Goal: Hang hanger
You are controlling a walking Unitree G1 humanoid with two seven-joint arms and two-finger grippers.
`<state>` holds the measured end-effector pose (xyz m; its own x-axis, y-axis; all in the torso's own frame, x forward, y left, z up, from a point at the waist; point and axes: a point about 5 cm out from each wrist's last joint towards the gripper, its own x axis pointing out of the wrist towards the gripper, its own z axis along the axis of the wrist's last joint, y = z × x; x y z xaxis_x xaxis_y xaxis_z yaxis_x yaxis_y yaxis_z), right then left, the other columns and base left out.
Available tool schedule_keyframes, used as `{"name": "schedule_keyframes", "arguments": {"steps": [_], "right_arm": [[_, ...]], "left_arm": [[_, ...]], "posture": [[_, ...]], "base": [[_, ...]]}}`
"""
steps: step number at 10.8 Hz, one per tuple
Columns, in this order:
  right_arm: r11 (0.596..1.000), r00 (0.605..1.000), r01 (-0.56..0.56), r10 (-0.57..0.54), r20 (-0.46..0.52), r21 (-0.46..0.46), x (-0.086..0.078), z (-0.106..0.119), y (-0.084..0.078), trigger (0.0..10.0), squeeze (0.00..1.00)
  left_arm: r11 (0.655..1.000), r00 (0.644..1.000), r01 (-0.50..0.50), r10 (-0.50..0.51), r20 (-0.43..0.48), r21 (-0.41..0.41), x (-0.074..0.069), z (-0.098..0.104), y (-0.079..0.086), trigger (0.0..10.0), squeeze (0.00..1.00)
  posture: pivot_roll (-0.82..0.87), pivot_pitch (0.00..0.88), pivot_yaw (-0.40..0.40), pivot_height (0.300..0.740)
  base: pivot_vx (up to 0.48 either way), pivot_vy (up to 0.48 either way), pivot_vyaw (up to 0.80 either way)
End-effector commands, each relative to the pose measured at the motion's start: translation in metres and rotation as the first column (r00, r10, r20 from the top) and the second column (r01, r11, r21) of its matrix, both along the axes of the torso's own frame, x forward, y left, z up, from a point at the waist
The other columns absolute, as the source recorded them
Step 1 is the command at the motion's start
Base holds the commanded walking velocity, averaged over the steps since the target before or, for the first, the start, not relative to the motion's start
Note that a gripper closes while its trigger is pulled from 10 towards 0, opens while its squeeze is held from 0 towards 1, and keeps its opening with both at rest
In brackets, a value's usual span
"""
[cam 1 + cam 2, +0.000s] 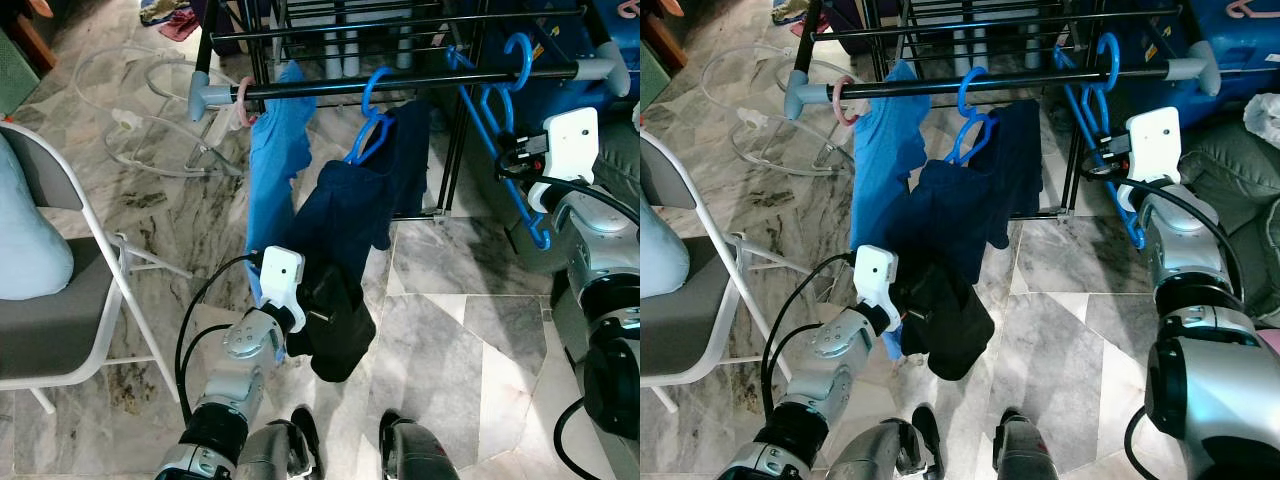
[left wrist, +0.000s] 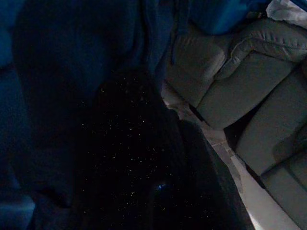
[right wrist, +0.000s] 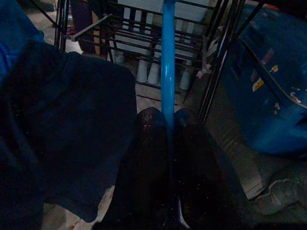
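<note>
A black clothes rail (image 1: 430,80) runs across the top of the left eye view. An empty blue hanger (image 1: 497,105) has its hook over the rail near the right end. My right gripper (image 1: 510,152) is shut on its side bar, and the blue bar runs between the black fingers (image 3: 144,143) in the right wrist view. A navy garment (image 1: 350,200) hangs from a second blue hanger (image 1: 375,110) at mid rail. Its lower part is drawn down and left to my left gripper (image 1: 318,312), which is shut on the dark cloth. A light blue garment (image 1: 272,160) hangs beside it.
A pink hanger (image 1: 243,100) sits at the rail's left end. A white folding chair (image 1: 95,300) with a pale blue cushion stands at the left. A clear plastic frame (image 1: 140,110) lies on the marble floor. A grey sofa (image 1: 1240,170) and a blue container (image 3: 268,96) are at the right.
</note>
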<state>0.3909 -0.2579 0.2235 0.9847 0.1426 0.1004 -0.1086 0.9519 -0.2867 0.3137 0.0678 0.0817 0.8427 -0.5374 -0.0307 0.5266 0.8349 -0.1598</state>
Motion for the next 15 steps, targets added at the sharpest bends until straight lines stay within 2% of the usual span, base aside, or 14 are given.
{"name": "schedule_keyframes", "arguments": {"steps": [1,9,10,11,13,14,15], "right_arm": [[1.0,0.999,-0.008,0.008,0.041,0.003,0.0,0.007,0.001,3.6,0.0],[1.0,0.999,-0.008,0.008,0.041,0.003,0.0,0.007,0.001,3.6,0.0],[0.997,0.998,0.028,-0.032,0.061,0.065,-0.025,-0.037,0.01,10.0,0.0],[0.976,0.983,0.14,-0.157,0.096,0.168,-0.075,-0.081,0.015,10.0,0.0],[0.981,0.975,0.128,-0.152,0.164,0.148,-0.062,-0.059,0.015,10.0,0.0],[0.98,0.97,0.129,-0.156,0.187,0.149,-0.061,-0.045,0.019,10.0,0.0],[0.979,0.969,0.134,-0.162,0.185,0.153,-0.068,-0.041,0.024,10.0,0.0]], "left_arm": [[1.0,1.0,-0.003,0.003,0.007,0.007,0.0,-0.001,0.003,10.0,0.0],[1.0,1.0,-0.003,0.003,0.007,0.007,0.0,-0.001,0.003,10.0,0.0],[0.998,0.999,-0.045,0.044,0.02,0.034,0.005,-0.001,0.003,10.0,0.0],[0.99,0.992,-0.122,0.12,0.04,0.071,0.01,-0.002,0.008,10.0,0.0],[0.989,0.991,-0.127,0.125,0.039,0.071,0.009,-0.003,0.007,10.0,0.0],[0.989,0.991,-0.129,0.126,0.046,0.072,0.01,-0.003,0.005,10.0,0.0],[0.988,0.99,-0.138,0.134,0.054,0.075,0.01,-0.004,0.005,10.0,0.0]], "posture": [[-0.19,0.178,0.129,0.74],[-0.19,0.178,0.129,0.74],[-0.26,0.148,0.119,0.74],[-0.25,0.146,0.115,0.74],[-0.26,0.143,0.115,0.74],[-0.26,0.145,0.114,0.74],[-0.25,0.146,0.111,0.74]], "base": [[0.0,0.0,0.0],[0.0,0.0,0.0],[0.0,0.0,0.0],[0.0,0.0,0.0],[0.0,0.0,0.0],[0.0,0.0,0.0],[0.0,0.0,0.0]]}}
